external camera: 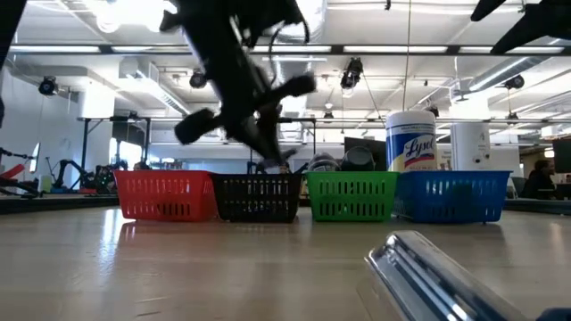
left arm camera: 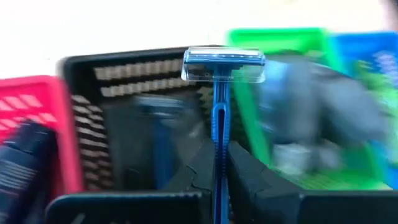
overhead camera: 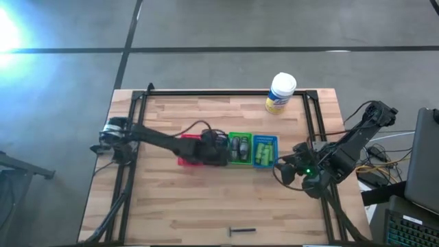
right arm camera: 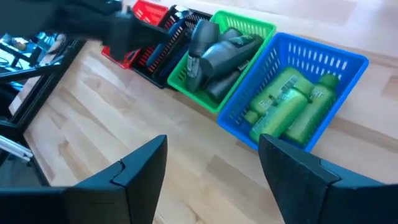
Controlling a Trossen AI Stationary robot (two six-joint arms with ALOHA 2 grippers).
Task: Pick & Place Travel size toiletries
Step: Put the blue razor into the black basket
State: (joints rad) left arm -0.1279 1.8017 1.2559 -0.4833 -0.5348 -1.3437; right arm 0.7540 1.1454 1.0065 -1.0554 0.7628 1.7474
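Left hand (left arm camera: 214, 180) is clenched on a blue razor (left arm camera: 219, 106), handle in the fingers, head lowermost, poised directly over the black bin (left arm camera: 134, 112); right hand (right arm camera: 211, 162) is released, parked beside the blue bin (right arm camera: 292, 74).

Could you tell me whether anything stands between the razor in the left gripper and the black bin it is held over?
Nothing visible does. The left gripper holds the blue razor by its handle, head down, over the open black bin. Something blue already lies inside, but the opening looks clear.
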